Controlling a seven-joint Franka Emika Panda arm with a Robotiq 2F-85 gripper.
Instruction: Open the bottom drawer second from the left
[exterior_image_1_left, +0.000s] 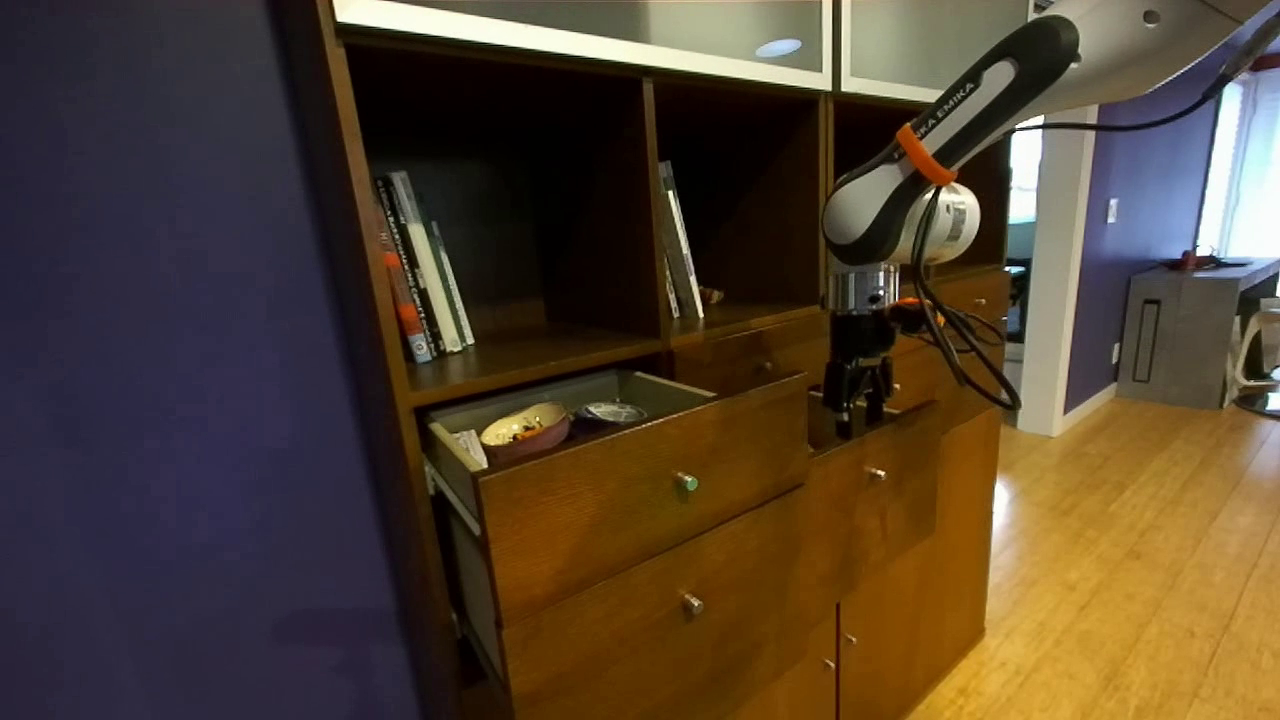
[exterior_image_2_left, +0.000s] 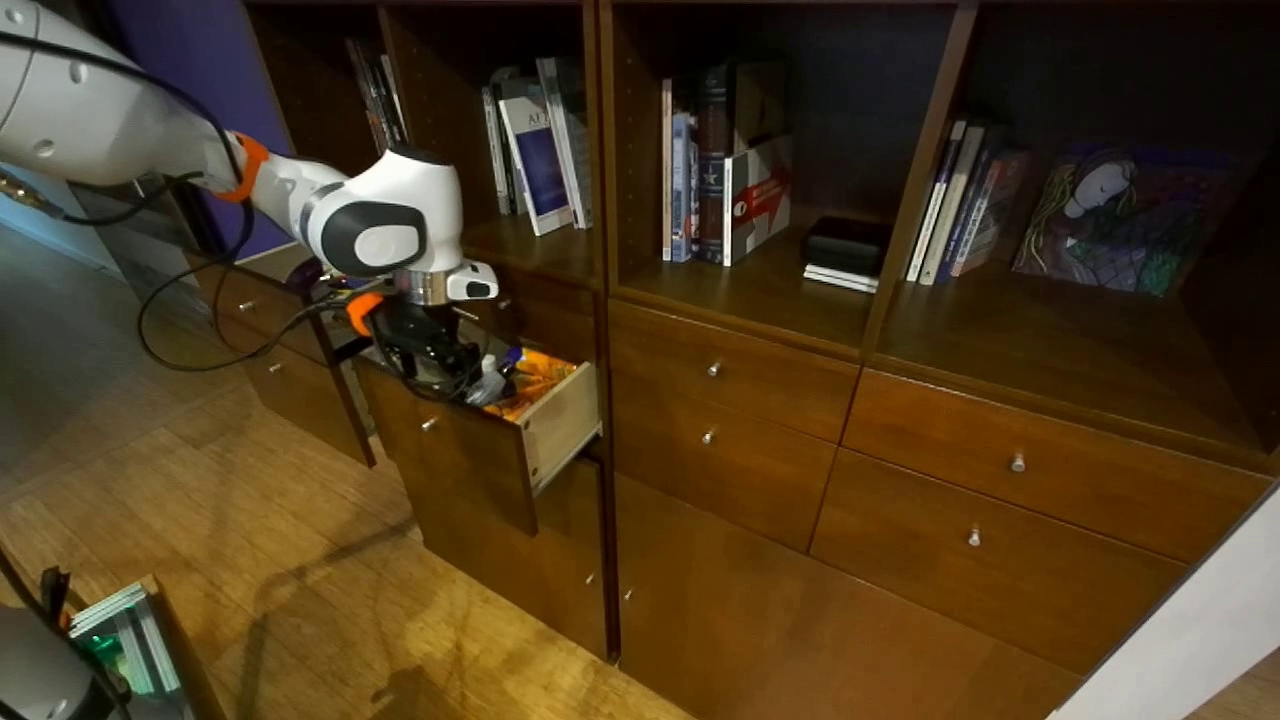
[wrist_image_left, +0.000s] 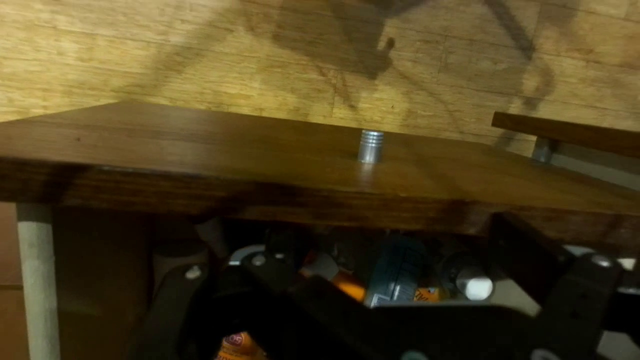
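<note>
The bottom drawer second from the left, with a brown wood front and small metal knob, stands pulled out in both exterior views (exterior_image_1_left: 900, 510) (exterior_image_2_left: 470, 460). Its front also shows from above in the wrist view (wrist_image_left: 240, 140), with the knob (wrist_image_left: 370, 146) on its outer face. My gripper points down with its fingers in the drawer, behind the front panel, in both exterior views (exterior_image_1_left: 862, 415) (exterior_image_2_left: 440, 370). Its fingers are spread apart and hold nothing. In the wrist view the right fingertip is close to the panel's inner edge; I cannot tell whether it touches. The knob is free of the gripper.
Bottles and orange packets (exterior_image_2_left: 535, 375) lie in the drawer around the fingers. The left column's drawers (exterior_image_1_left: 640, 510) also stand out, the upper one holding a bowl (exterior_image_1_left: 525, 430). A closed drawer (exterior_image_1_left: 750, 360) is above, below the open shelf. Cables (exterior_image_1_left: 960, 330) hang beside the arm.
</note>
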